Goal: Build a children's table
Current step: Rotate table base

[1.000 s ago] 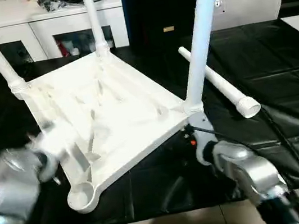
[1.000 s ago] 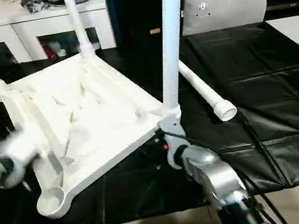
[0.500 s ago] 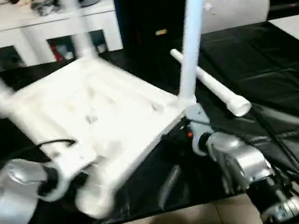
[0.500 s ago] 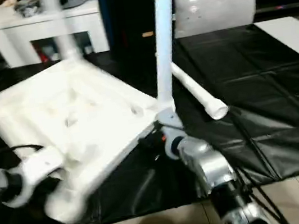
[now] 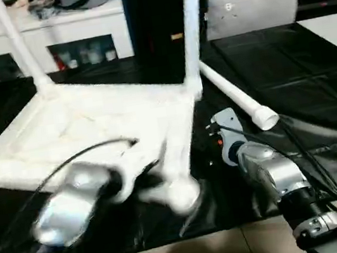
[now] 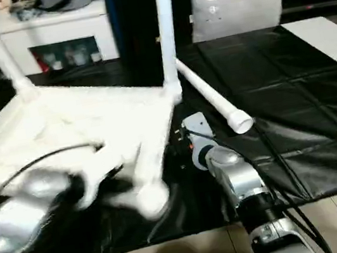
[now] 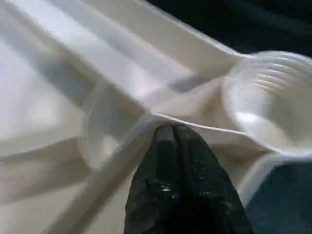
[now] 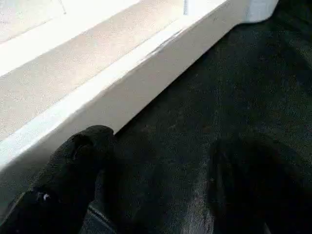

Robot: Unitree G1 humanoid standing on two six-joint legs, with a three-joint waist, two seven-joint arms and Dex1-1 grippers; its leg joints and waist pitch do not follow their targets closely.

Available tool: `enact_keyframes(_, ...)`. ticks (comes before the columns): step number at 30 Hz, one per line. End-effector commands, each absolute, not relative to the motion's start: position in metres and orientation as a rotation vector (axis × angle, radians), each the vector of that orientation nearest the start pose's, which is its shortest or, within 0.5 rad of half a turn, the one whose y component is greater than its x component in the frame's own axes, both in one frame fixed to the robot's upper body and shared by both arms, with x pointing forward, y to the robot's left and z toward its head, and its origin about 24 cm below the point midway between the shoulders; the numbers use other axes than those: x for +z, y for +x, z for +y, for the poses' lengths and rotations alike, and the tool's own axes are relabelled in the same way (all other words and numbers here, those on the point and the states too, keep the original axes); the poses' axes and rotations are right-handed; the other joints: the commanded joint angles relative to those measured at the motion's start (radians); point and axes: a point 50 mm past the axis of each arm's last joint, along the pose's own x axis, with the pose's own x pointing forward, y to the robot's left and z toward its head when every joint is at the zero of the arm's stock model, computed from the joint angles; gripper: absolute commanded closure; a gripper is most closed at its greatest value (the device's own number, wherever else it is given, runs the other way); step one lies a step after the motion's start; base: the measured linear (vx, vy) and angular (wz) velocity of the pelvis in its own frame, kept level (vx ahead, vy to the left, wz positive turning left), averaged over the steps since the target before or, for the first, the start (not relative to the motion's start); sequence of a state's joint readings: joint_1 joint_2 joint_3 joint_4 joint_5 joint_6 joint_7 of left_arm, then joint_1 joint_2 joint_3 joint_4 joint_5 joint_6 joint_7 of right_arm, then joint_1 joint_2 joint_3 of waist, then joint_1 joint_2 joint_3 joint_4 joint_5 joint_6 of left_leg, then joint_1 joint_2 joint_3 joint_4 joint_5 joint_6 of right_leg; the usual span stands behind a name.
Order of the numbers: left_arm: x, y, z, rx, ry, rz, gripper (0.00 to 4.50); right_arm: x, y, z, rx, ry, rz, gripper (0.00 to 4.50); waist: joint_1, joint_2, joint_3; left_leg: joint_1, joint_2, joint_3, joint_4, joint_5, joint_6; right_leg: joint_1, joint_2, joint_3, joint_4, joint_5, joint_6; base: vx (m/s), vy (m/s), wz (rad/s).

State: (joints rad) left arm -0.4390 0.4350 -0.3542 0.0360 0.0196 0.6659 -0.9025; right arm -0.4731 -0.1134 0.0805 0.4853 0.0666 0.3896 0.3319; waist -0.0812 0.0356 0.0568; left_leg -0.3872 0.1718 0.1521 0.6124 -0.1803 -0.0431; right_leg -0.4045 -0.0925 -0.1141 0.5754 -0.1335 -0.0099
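Observation:
The children's table (image 5: 91,123) lies upside down on the black mat, ribbed underside up. Two white legs (image 5: 189,27) stand in its far corners. A loose leg (image 5: 236,98) lies on the mat to the right. My left gripper (image 7: 170,134) is shut on a thin rib of the underside, right beside the empty corner socket (image 7: 263,112) at the near edge. My right gripper (image 8: 165,161) is open, low over the mat, its fingers (image 8: 80,161) close beside the table top's side edge with nothing between them.
White cabinets (image 5: 44,30) line the back. A grey cushion (image 5: 252,4) stands behind the mat and a flat white board (image 5: 332,26) lies at far right. The mat's front edge (image 5: 174,244) meets the tiled floor. Black cables run along both forearms.
The table top has swung round with my left arm, bringing its empty socket corner rightward toward my right arm. The right gripper stays open, no longer under the standing leg's base.

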Motion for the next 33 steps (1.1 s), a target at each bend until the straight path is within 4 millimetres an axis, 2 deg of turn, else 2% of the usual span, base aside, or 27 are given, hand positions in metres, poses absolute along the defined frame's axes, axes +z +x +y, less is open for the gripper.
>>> enact_keyframes(1, 0.068, 0.301, 0.119, -0.968, 0.456, 0.522, 4.48, 0.037, 0.328, -0.116, 0.450, -0.058, 0.386, 0.00, -0.003, 0.002, -0.066, 0.017, 0.034, -0.019, -0.072, -0.424, -0.002, 0.039, -0.051, 0.039, -0.093, -0.548, -0.110, 0.000, 0.000, 0.00)
enact_keyframes(2, 0.065, 0.306, 0.118, -0.925, 0.460, 0.509, 4.48, 0.041, 0.329, -0.122, 0.427, -0.061, 0.369, 0.00, 0.000, 0.004, -0.066, 0.010, 0.036, -0.021, -0.075, -0.409, 0.004, 0.044, -0.054, 0.039, -0.092, -0.546, -0.109, 0.000, 0.000, 0.00)
enact_keyframes(4, 0.064, 0.308, 0.118, -0.908, 0.460, 0.499, 4.48, 0.046, 0.329, -0.127, 0.405, -0.062, 0.358, 0.00, 0.001, -0.001, -0.068, 0.009, 0.037, -0.021, -0.075, -0.406, 0.008, 0.043, -0.054, 0.038, -0.092, -0.542, -0.108, 0.000, 0.000, 0.00)
enact_keyframes(5, 0.066, 0.309, 0.117, -0.895, 0.449, 0.471, 4.48, 0.053, 0.331, -0.134, 0.369, -0.066, 0.337, 0.00, 0.000, 0.002, -0.066, 0.008, 0.037, -0.022, -0.076, -0.414, 0.008, 0.043, -0.053, 0.036, -0.093, -0.551, -0.105, 0.000, 0.000, 0.00)
enact_keyframes(6, 0.068, 0.309, 0.116, -0.895, 0.442, 0.450, 4.48, 0.056, 0.332, -0.137, 0.353, -0.067, 0.331, 0.00, -0.001, -0.001, -0.068, 0.008, 0.037, -0.021, -0.076, -0.414, 0.009, 0.044, -0.054, 0.036, -0.094, -0.554, -0.103, 0.000, 0.000, 0.00)
enact_keyframes(9, 0.082, 0.306, 0.113, -0.897, 0.375, 0.349, 4.48, 0.072, 0.339, -0.149, 0.283, -0.089, 0.307, 0.00, 0.001, 0.003, -0.069, 0.010, 0.041, -0.022, -0.076, -0.402, 0.008, 0.044, -0.055, 0.038, -0.091, -0.538, -0.114, 0.000, 0.000, 0.00)
enact_keyframes(10, 0.085, 0.306, 0.113, -0.895, 0.361, 0.324, 4.29, 0.075, 0.340, -0.152, 0.273, -0.098, 0.304, 0.00, 0.002, 0.004, -0.067, 0.010, 0.041, -0.021, -0.076, -0.407, 0.009, 0.041, -0.053, 0.037, -0.091, -0.531, -0.120, 0.000, 0.000, 0.00)
enact_keyframes(12, 0.096, 0.300, 0.116, -0.887, 0.315, 0.268, 4.29, 0.087, 0.348, -0.161, 0.213, -0.127, 0.318, 0.00, 0.000, 0.003, -0.068, 0.008, 0.041, -0.021, -0.076, -0.408, 0.009, 0.043, -0.052, 0.037, -0.087, -0.515, -0.130, 0.000, 0.000, 0.00)
enact_keyframes(15, 0.104, 0.298, 0.119, -0.817, 0.255, 0.197, 4.29, 0.095, 0.347, -0.159, 0.237, -0.120, 0.297, 0.00, 0.001, 0.001, -0.064, 0.010, 0.039, -0.018, -0.073, -0.415, 0.008, 0.041, -0.053, 0.036, -0.088, -0.528, -0.127, 0.000, 0.000, 0.00)
enact_keyframes(16, 0.107, 0.296, 0.121, -0.748, 0.203, 0.149, 4.29, 0.100, 0.343, -0.156, 0.266, -0.112, 0.252, 0.00, -0.001, -0.004, -0.065, 0.008, 0.038, -0.017, -0.071, -0.412, 0.013, 0.042, -0.052, 0.035, -0.090, -0.541, -0.115, 0.000, 0.000, 0.00)
enact_keyframes(18, 0.105, 0.295, 0.128, -0.614, 0.154, 0.142, 4.29, 0.104, 0.333, -0.152, 0.280, -0.090, 0.206, 0.00, 0.001, -0.006, -0.065, 0.004, 0.038, -0.015, -0.072, -0.389, 0.020, 0.043, -0.052, 0.034, -0.094, -0.556, -0.097, 0.000, 0.000, 0.00)
enact_keyframes(19, 0.105, 0.295, 0.128, -0.614, 0.154, 0.142, 4.29, 0.104, 0.333, -0.152, 0.280, -0.090, 0.206, 0.00, 0.003, -0.006, -0.065, 0.006, 0.039, -0.014, -0.071, -0.380, 0.024, 0.039, -0.050, 0.034, -0.095, -0.557, -0.087, 0.000, 0.000, 0.00)
enact_keyframes(20, 0.104, 0.290, 0.133, -0.536, 0.132, 0.104, 4.29, 0.107, 0.316, -0.148, 0.292, -0.036, 0.176, 0.00, 0.002, -0.010, -0.064, 0.004, 0.038, -0.014, -0.073, -0.377, 0.029, 0.041, -0.047, 0.033, -0.098, -0.568, -0.074, 0.000, 0.000, 0.00)
enact_keyframes(22, 0.103, 0.286, 0.135, -0.496, 0.107, 0.096, 4.29, 0.107, 0.307, -0.146, 0.291, -0.027, 0.161, 0.00, 0.004, -0.012, -0.065, 0.004, 0.042, -0.016, -0.077, -0.363, 0.029, 0.040, -0.047, 0.035, -0.097, -0.566, -0.062, 0.000, 0.000, 0.00)
enact_keyframes(23, 0.103, 0.284, 0.135, -0.466, 0.093, 0.097, 4.09, 0.107, 0.300, -0.144, 0.291, -0.031, 0.146, 0.00, 0.005, -0.011, -0.066, 0.003, 0.043, -0.017, -0.077, -0.363, 0.029, 0.039, -0.047, 0.035, -0.097, -0.563, -0.062, 0.000, 0.000, 0.00)
enact_keyframes(24, 0.102, 0.282, 0.135, -0.444, 0.091, 0.095, 3.97, 0.107, 0.294, -0.144, 0.285, -0.034, 0.134, 0.00, 0.003, -0.011, -0.064, 0.006, 0.049, -0.021, -0.081, -0.376, 0.017, 0.035, -0.038, 0.031, -0.099, -0.551, -0.053, 0.000, 0.000, 0.00)
enact_keyframes(25, 0.102, 0.282, 0.135, -0.444, 0.091, 0.095, 3.97, 0.107, 0.294, -0.144, 0.285, -0.034, 0.134, 0.00, 0.006, 0.004, -0.055, -0.030, 0.055, -0.068, -0.119, -0.468, 0.020, 0.063, -0.037, -0.008, -0.073, -0.534, -0.064, 0.000, 0.000, 0.00)
enact_keyframes(26, 0.101, 0.275, 0.132, -0.383, 0.064, 0.089, 3.93, 0.105, 0.272, -0.141, 0.299, -0.004, 0.136, 0.00, 0.000, 0.003, -0.057, -0.040, 0.067, -0.116, -0.131, -0.535, 0.005, 0.075, -0.041, -0.021, -0.048, -0.454, -0.076, 0.000, -0.049, 0.47)
enact_keyframes(27, 0.101, 0.275, 0.131, -0.382, 0.062, 0.089, 3.90, 0.105, 0.272, -0.141, 0.298, -0.001, 0.135, 0.00, 0.003, 0.019, -0.060, -0.022, 0.086, -0.145, -0.142, -0.556, -0.002, 0.072, -0.031, -0.020, -0.033, -0.376, -0.095, 0.000, -0.049, 0.47)
enact_keyframes(28, 0.101, 0.274, 0.131, -0.353, 0.034, 0.085, 3.90, 0.107, 0.264, -0.138, 0.303, 0.056, 0.112, 0.00, -0.018, 0.018, -0.057, -0.006, 0.119, -0.206, -0.169, -0.582, 0.026, 0.062, -0.011, -0.017, 0.014, -0.263, -0.134, 0.044, -0.092, 0.55)
enact_keyframes(29, 0.101, 0.273, 0.130, -0.343, 0.028, 0.080, 3.90, 0.108, 0.261, -0.137, 0.315, 0.072, 0.101, 0.00, -0.026, 0.021, -0.052, 0.049, 0.202, -0.204, -0.183, -0.584, 0.043, 0.022, -0.001, 0.015, 0.053, -0.250, -0.139, 0.041, -0.147, 0.43)
enact_keyframes(30, 0.099, 0.270, 0.131, -0.321, 0.021, 0.092, 3.70, 0.106, 0.256, -0.137, 0.296, 0.092, 0.115, 0.00, -0.017, 0.002, -0.040, 0.041, 0.215, -0.194, -0.190, -0.576, 0.069, 0.023, -0.006, 0.031, 0.081, -0.241, -0.121, 0.041, -0.147, 0.43)
enact_keyframes(31, 0.099, 0.270, 0.131, -0.316, 0.019, 0.096, 3.70, 0.106, 0.255, -0.137, 0.291, 0.096, 0.119, 0.00, -0.010, -0.003, -0.029, 0.022, 0.214, -0.168, -0.207, -0.594, 0.074, 0.035, -0.009, 0.046, 0.100, -0.246, -0.105, 0.023, -0.230, 0.32)
enact_keyframes(32, 0.098, 0.266, 0.132, -0.286, 0.015, 0.097, 3.70, 0.104, 0.247, -0.135, 0.338, 0.070, 0.145, 0.00, 0.023, -0.067, -0.028, 0.016, 0.079, -0.061, -0.093, -0.578, 0.067, 0.006, -0.028, 0.112, -0.033, -0.497, -0.096, -0.028, -0.253, 0.19)
enact_keyframes(33, 0.097, 0.264, 0.133, -0.281, 0.012, 0.099, 3.60, 0.103, 0.243, -0.134, 0.355, 0.063, 0.155, 0.00, 0.044, -0.083, -0.033, 0.049, -0.056, 0.019, 0.102, -0.419, 0.055, -0.051, -0.039, 0.088, -0.137, -0.790, -0.026, -0.028, -0.253, 0.19)
